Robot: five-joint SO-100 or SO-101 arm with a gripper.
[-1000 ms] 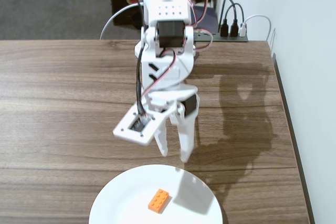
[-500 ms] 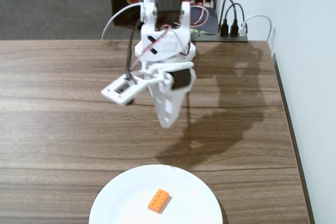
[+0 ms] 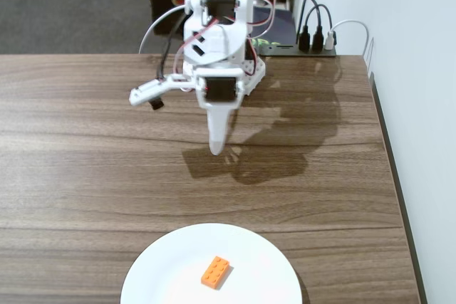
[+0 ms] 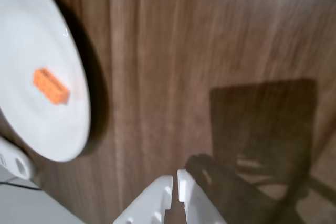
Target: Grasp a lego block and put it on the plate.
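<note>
Looking at the fixed view first: the gripper (image 3: pixel 218 149) hangs over bare table (image 3: pixel 85 176), tips pointing down, well apart from everything. The lego block (image 3: pixel 215 272) sits on the plate (image 3: pixel 153 275), roughly straight ahead of the tips toward the bottom edge of the frame, a good way off. Nothing between the fingers as far as I can see.

Wrist view next: the gripper (image 4: pixel 175 179) pokes in from the bottom edge with its two fingers pressed nearly together, only a thin slit between them, and empty. The plate (image 4: pixel 63 129) is off to the upper left of the tips, with the block (image 4: pixel 51 85) lying on it, a bit blurry.

So my read is the placing step looks done already. Next move is probably just parking the arm, no grasp needed.
</note>
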